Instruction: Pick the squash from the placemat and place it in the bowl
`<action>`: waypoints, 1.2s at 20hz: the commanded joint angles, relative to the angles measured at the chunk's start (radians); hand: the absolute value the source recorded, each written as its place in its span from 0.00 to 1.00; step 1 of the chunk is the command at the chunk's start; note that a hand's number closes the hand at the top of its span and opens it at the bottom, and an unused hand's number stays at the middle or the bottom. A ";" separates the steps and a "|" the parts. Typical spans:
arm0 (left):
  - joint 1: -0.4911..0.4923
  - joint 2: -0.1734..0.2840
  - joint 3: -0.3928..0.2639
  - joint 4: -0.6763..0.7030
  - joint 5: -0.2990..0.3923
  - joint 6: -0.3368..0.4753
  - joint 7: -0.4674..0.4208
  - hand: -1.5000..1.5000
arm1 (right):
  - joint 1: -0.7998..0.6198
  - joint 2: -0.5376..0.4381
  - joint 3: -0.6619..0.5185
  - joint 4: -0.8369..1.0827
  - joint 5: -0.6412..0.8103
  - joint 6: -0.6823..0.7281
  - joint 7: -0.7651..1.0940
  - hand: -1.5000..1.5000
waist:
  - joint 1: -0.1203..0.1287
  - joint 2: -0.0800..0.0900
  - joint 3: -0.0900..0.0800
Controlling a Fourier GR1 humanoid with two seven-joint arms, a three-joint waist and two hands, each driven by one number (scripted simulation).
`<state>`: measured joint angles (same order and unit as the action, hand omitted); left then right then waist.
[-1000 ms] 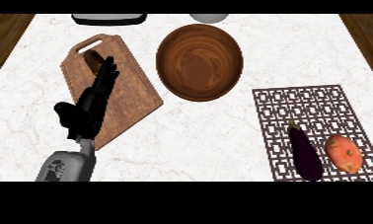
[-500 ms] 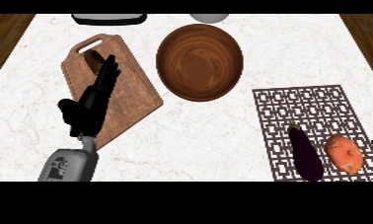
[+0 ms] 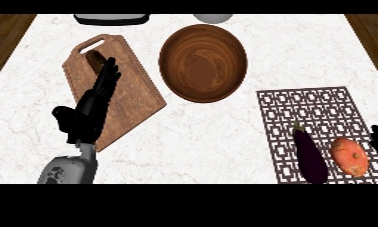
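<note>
Marble bench (image 3: 244, 136): white with faint grey veins, carrying everything in the head view; dark wood shows past its left and right edges.
Squash (image 3: 349, 156): orange and oval, lying on the placemat near its lower right corner, just beside the eggplant and not touching it as far as can be seen.
Placemat (image 3: 310, 106): dark brown lattice, at the right side of the bench, well apart from the left robot hand.
Eggplant (image 3: 311, 155): dark purple, long, stem end pointing up the view — it lies on the placemat, left of the squash.
Bowl (image 3: 204, 63): brown wood, round and deep, nothing in it, standing between the cutting board and the placemat.
Cutting board (image 3: 136, 98): wooden, with a handle slot at its far end, tilted on the left part of the bench.
Left robot hand (image 3: 92, 106): black, fingers straight and held side by side, thumb out to the left, over the cutting board on a grey forearm; it holds nothing.
Right robot hand (image 3: 374, 138): only a small black tip shows at the right edge, just beside the squash — whether its fingers are spread or curled cannot be told.
Far edge: a dark tray-like item (image 3: 111, 19) and a pale round object (image 3: 213, 18), both cut off.
</note>
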<state>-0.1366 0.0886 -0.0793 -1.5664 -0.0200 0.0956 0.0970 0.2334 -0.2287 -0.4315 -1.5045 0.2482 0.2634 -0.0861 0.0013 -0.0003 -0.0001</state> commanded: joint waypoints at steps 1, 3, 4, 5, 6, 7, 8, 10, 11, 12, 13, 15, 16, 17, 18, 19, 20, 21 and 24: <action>0.050 0.008 -0.002 -0.033 0.025 -0.049 -0.011 0.50 | -0.069 -0.053 -0.004 0.076 0.065 -0.029 0.016 0.00 | 0.001 0.000 0.000; 0.032 -0.014 0.001 -0.037 -0.008 -0.004 0.007 0.50 | -0.046 -0.007 0.044 0.080 0.117 -0.061 -0.015 0.00 | -0.001 0.000 0.000; -0.028 -0.008 0.029 0.032 -0.007 -0.005 0.020 0.50 | -0.035 -0.017 0.038 0.128 0.126 -0.061 -0.083 0.00 | -0.003 0.000 0.000; -0.033 -0.039 0.001 0.074 -0.046 0.016 -0.036 0.50 | -0.043 -0.022 0.026 0.159 0.103 -0.042 -0.081 0.00 | -0.004 0.000 0.000; -0.043 -0.005 0.029 0.056 -0.002 -0.035 -0.013 0.50 | -0.106 0.009 0.062 0.183 0.120 -0.072 -0.036 0.00 | -0.002 0.001 0.000; 0.067 -0.010 -0.005 -0.075 -0.040 0.001 0.024 0.50 | -0.046 -0.028 0.024 0.149 0.073 -0.006 -0.063 0.00 | -0.001 -0.001 0.000; 0.030 -0.019 0.021 0.045 -0.014 -0.033 -0.066 0.50 | -0.109 -0.026 0.040 0.223 0.100 -0.045 -0.097 0.00 | -0.002 0.000 0.000; 0.019 -0.033 -0.005 -0.018 -0.030 0.002 0.013 0.50 | -0.082 -0.015 0.127 0.144 0.175 -0.041 -0.122 1.00 | 0.002 -0.001 0.000; -0.030 0.043 0.073 0.041 0.020 -0.066 -0.016 0.50 | -0.049 -0.054 0.125 0.136 0.185 -0.018 -0.173 1.00 | -0.003 0.001 0.000; -0.024 -0.005 0.050 0.056 0.000 -0.027 -0.041 0.50 | -0.030 -0.051 0.137 0.173 0.225 -0.054 -0.235 1.00 | -0.004 0.001 0.000; -0.039 -0.016 0.013 -0.018 -0.015 -0.018 0.051 0.50 | -0.064 -0.014 0.165 0.161 0.251 -0.097 -0.206 1.00 | -0.001 0.000 0.000; -0.016 -0.015 0.030 0.035 -0.015 -0.026 -0.006 0.50 | 0.003 -0.037 0.163 0.107 0.247 -0.058 -0.228 1.00 | -0.005 0.000 0.000; 0.024 -0.026 0.019 -0.005 -0.014 -0.026 -0.004 0.50 | -0.009 -0.040 0.151 0.108 0.232 -0.048 -0.228 1.00 | -0.003 0.000 0.000; -0.002 0.000 0.051 0.026 0.009 -0.050 -0.017 0.50 | -0.070 -0.037 0.156 0.256 0.239 -0.073 -0.301 1.00 | 0.000 0.001 0.000; -0.037 -0.020 0.037 0.008 -0.018 -0.015 0.025 0.50 | -0.077 -0.015 0.160 0.220 0.237 -0.082 -0.256 1.00 | -0.002 0.000 0.000; -0.024 -0.007 0.056 0.061 -0.005 -0.038 -0.027 0.50 | -0.064 0.005 0.162 0.221 0.234 -0.099 -0.279 1.00 | -0.003 0.001 0.000; -0.028 -0.006 0.034 0.020 -0.027 -0.030 0.012 0.50 | -0.029 -0.023 0.137 0.163 0.193 -0.039 -0.255 1.00 | -0.005 0.000 0.000; 0.034 -0.007 0.041 0.007 -0.010 -0.044 -0.037 0.50 | -0.020 -0.040 0.129 0.183 0.195 -0.040 -0.301 1.00 | -0.003 0.000 0.000; 0.013 -0.023 0.025 0.011 -0.029 -0.023 -0.027 0.50 | -0.003 0.072 0.284 0.034 0.247 -0.038 -0.287 1.00 | -0.002 -0.003 -0.001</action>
<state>-0.1377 0.0703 -0.0473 -1.5433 -0.0439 0.0709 0.0777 0.2019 -0.2441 -0.2770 -1.3787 0.4585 0.2008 -0.3643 -0.0043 -0.0053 -0.0112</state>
